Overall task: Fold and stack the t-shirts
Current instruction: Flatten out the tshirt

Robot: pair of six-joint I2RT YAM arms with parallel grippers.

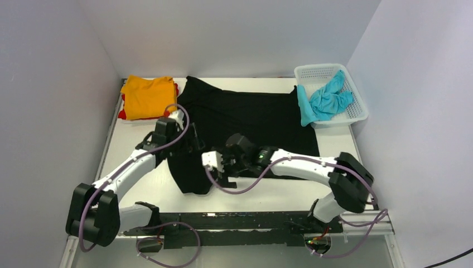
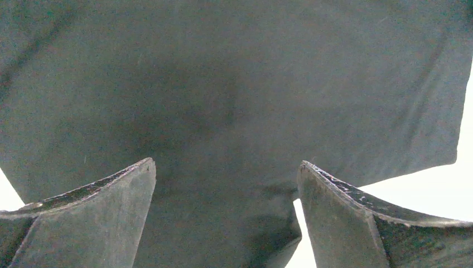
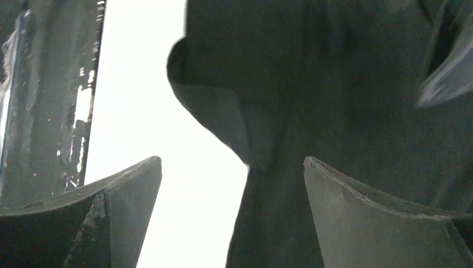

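Note:
The black t-shirt (image 1: 251, 111) lies spread over the middle of the table, with a lobe reaching toward the near edge. My left gripper (image 1: 191, 143) is open and hovers over its left part; black cloth (image 2: 234, 84) fills the left wrist view between the spread fingers (image 2: 111, 212). My right gripper (image 1: 218, 170) is open over the shirt's near lobe, straddling the cloth edge (image 3: 334, 84) with bare table on one side. The orange shirt (image 1: 148, 95) lies folded at the far left on the red one (image 1: 131, 117). The turquoise shirt (image 1: 329, 100) hangs out of the basket. The white shirt is not in view.
The white lattice basket (image 1: 357, 89) stands at the far right corner. Grey walls close in the table on the left, back and right. Bare white table (image 1: 268, 192) shows along the near edge and beside the left arm. A black rail runs along the front.

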